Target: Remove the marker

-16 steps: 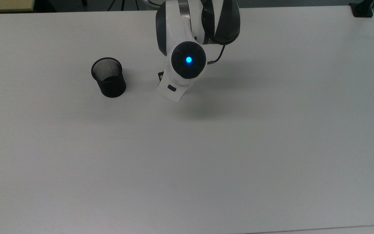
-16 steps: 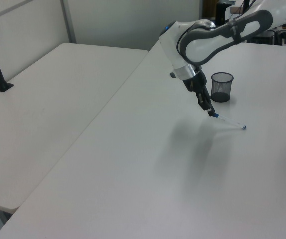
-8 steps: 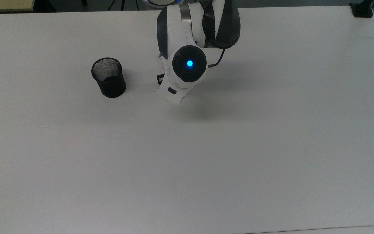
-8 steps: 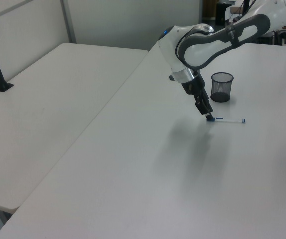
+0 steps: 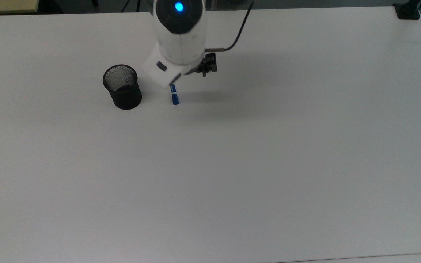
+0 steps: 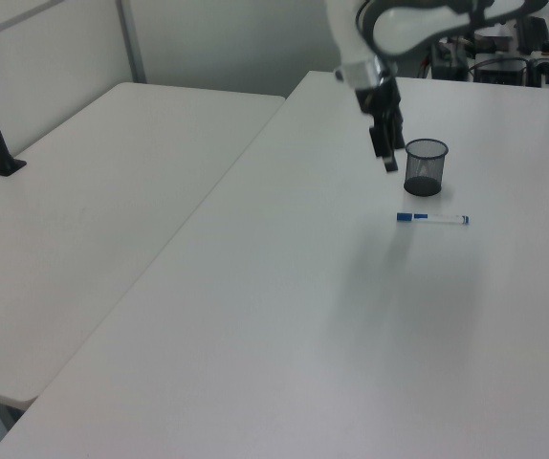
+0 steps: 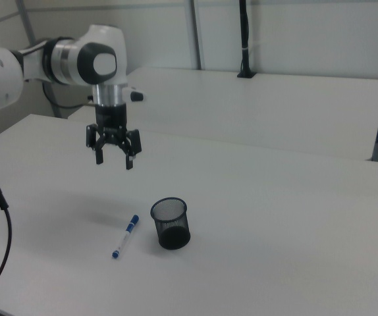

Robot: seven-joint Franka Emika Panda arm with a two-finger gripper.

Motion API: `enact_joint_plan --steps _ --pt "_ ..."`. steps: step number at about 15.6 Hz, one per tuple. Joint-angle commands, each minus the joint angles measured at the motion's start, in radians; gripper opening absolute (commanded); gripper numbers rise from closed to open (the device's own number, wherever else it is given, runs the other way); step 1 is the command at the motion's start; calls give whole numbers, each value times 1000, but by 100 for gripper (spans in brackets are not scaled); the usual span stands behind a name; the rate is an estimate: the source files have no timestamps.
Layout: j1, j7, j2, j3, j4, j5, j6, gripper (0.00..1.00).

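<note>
Table [image 7: 294,217] bare around marker [image 7: 125,235], end effector [image 7: 114,160] above

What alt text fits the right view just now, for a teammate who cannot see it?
A blue-capped white marker lies flat on the white table, apart from a black mesh cup on the right view's right. The robot arm's claw hangs open and empty above the table, beyond both.

The arm holds its end effector [image 7: 114,161] raised, pointing down, fingers spread and empty.
</note>
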Motion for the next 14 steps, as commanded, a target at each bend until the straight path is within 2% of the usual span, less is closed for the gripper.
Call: enact_joint_plan --steps 1,10,14 --pt "-61 21 -140 0 -37 -12 -38 100" --pt "-215 44 -297 1 -60 5 9 100" --pt "-218 44 -372 3 -184 4 73 100"
